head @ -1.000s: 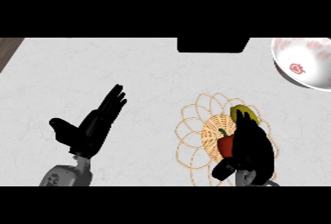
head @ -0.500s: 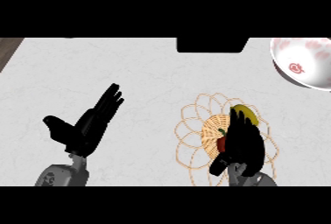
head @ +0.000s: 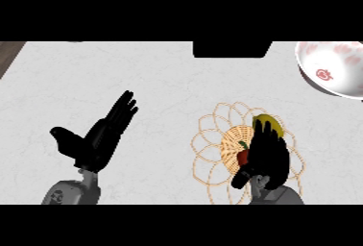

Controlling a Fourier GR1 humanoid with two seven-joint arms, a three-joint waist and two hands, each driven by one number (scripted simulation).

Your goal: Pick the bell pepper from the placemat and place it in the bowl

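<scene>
Pepper [head: 244, 156] under curled right hand [head: 269, 153] mid-placemat [head: 212, 144]; bowl [head: 333, 67] at far-right edge, counter [head: 170, 81] betw. bare.

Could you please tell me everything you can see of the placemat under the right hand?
The placemat is a round woven mat that looks like wicker: a dense tan centre ringed by open, petal-like loops. It lies flat on the pale counter, right of centre. The right hand hangs over its middle and hides much of it; the bell pepper shows there as a red patch, and a separate yellow item as a yellow one.
</scene>
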